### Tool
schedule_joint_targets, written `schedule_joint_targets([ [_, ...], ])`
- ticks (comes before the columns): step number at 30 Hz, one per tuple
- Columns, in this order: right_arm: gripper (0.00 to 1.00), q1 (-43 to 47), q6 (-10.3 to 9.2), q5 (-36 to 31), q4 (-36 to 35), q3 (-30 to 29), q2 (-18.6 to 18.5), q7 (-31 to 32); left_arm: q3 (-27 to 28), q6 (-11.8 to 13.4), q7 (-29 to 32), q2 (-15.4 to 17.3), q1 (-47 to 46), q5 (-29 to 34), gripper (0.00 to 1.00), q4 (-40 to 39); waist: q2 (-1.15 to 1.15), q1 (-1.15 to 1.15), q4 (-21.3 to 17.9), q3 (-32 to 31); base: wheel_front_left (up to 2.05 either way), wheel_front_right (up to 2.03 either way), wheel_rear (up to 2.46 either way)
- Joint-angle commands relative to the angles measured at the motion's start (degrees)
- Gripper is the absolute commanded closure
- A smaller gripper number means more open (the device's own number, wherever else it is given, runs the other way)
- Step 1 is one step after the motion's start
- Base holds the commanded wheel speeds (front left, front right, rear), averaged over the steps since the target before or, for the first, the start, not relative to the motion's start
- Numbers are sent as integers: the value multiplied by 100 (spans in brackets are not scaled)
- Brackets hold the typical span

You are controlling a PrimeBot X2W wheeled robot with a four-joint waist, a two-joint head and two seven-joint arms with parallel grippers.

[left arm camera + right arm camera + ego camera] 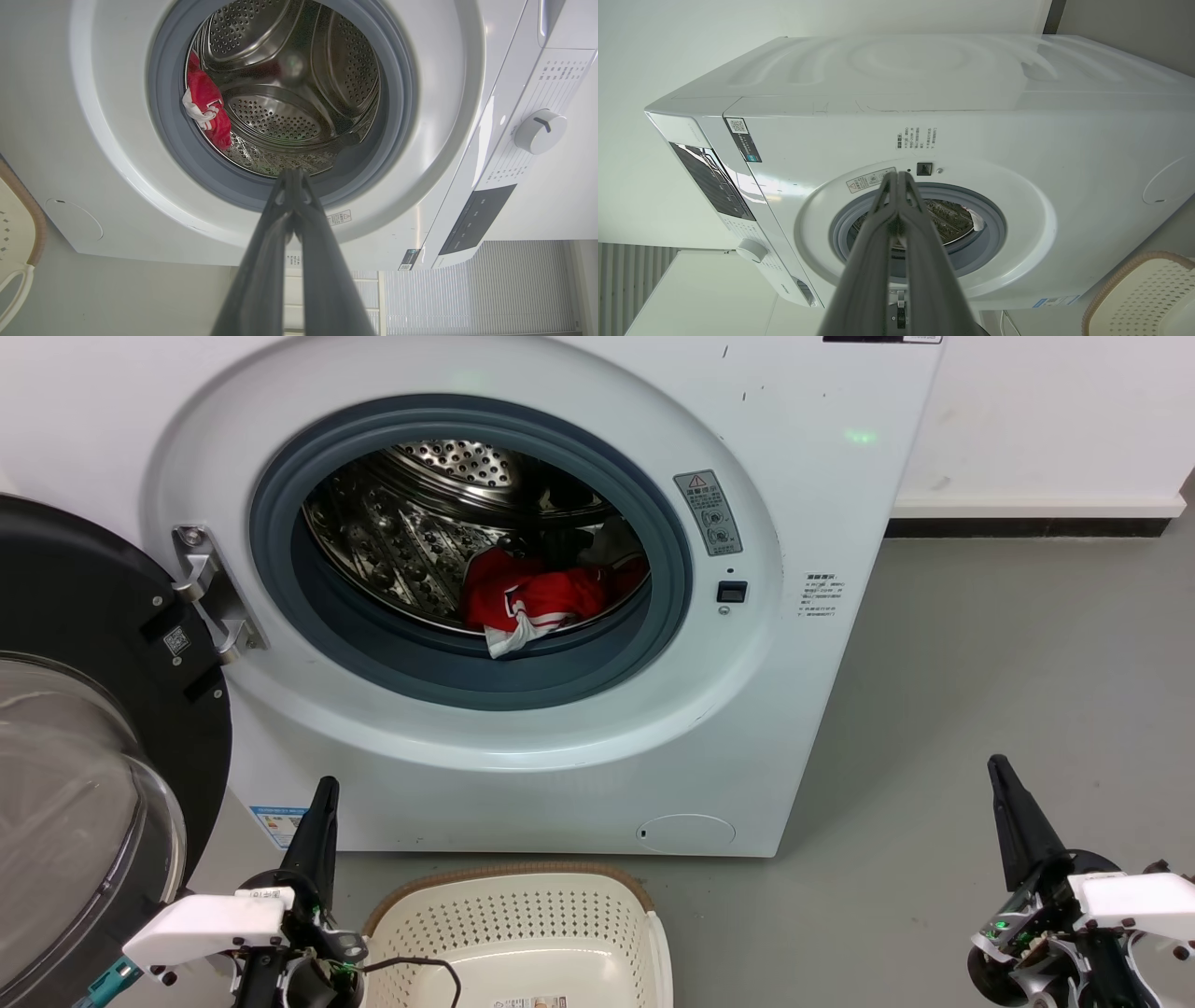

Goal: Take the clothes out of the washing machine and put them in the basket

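The red clothes [537,597] with white trim lie at the front of the steel drum inside the white washing machine [794,523], whose door [84,756] hangs open at the left. In the left wrist view the clothes [208,109] sit at the drum's left side. The cream basket [513,933] with a brown rim stands on the floor before the machine, and its corner [1143,298] appears in the right wrist view. My left gripper [322,793] is shut and empty, just left of the basket. My right gripper [999,770] is shut and empty, far right over the floor.
Grey floor [980,663] stretches to the right of the machine, up to a white wall with a dark skirting strip [1027,527]. The open door's glass bowl [75,821] bulges beside my left arm. A black cable [420,966] droops over the basket's rim.
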Motion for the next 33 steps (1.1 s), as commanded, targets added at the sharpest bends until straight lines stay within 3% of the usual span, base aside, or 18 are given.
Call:
schedule_joint_targets([
  [1,100,-68,0,-25,8,2,17,2,5,-12,12,-3,-31,-14,100,-1,0,0,0,0,0,0,0],
  [25,100,-69,0,-25,8,3,17,2,5,-12,12,-3,-31,-14,100,-1,0,0,0,0,0,0,0],
  [26,0,0,0,0,0,0,0,-1,-1,0,0,0,0,0,0,1,0,0,0,0,0,0,0],
  [33,0,100,0,-46,6,100,3,-142,-184,1,-135,-11,27,-5,0,58,0,0,-1,5,0,0,0],
])
